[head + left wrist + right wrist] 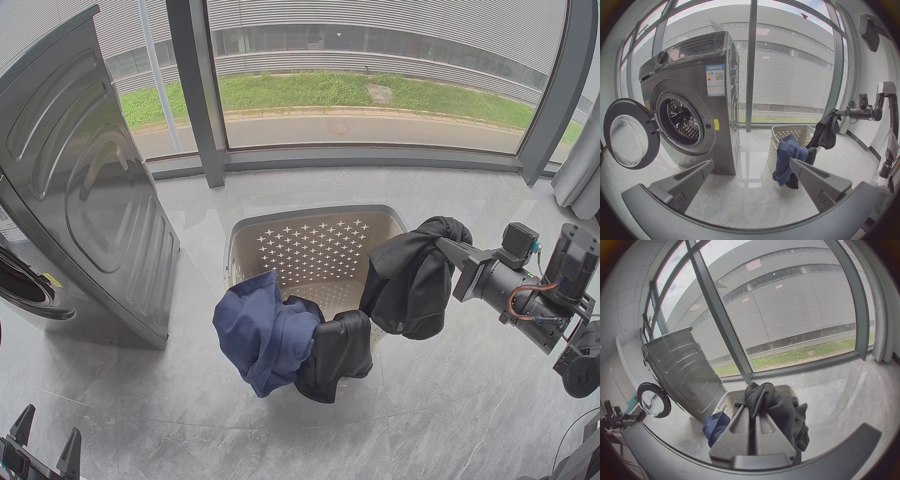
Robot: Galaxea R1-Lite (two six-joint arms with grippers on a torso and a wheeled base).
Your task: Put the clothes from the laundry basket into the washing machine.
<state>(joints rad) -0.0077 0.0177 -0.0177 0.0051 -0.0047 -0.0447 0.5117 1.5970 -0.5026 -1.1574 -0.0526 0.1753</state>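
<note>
The right gripper (447, 245), at centre right of the head view, has its fingers closed together on a bunched fold of the black mesh garment (409, 281), which hangs over the right rim of the laundry basket (312, 214) at frame centre. The left gripper (750, 163), at the lower left corner, is spread wide and holds nothing. A blue garment (262, 331) and a dark garment (337, 356) drape over the basket's near rim. The washing machine (81, 187) stands at upper left, its door (629, 134) open. Risks: the hanging hem may snag the rim or drag the draped garments out; the small pinched fold may slip during transfer.
</note>
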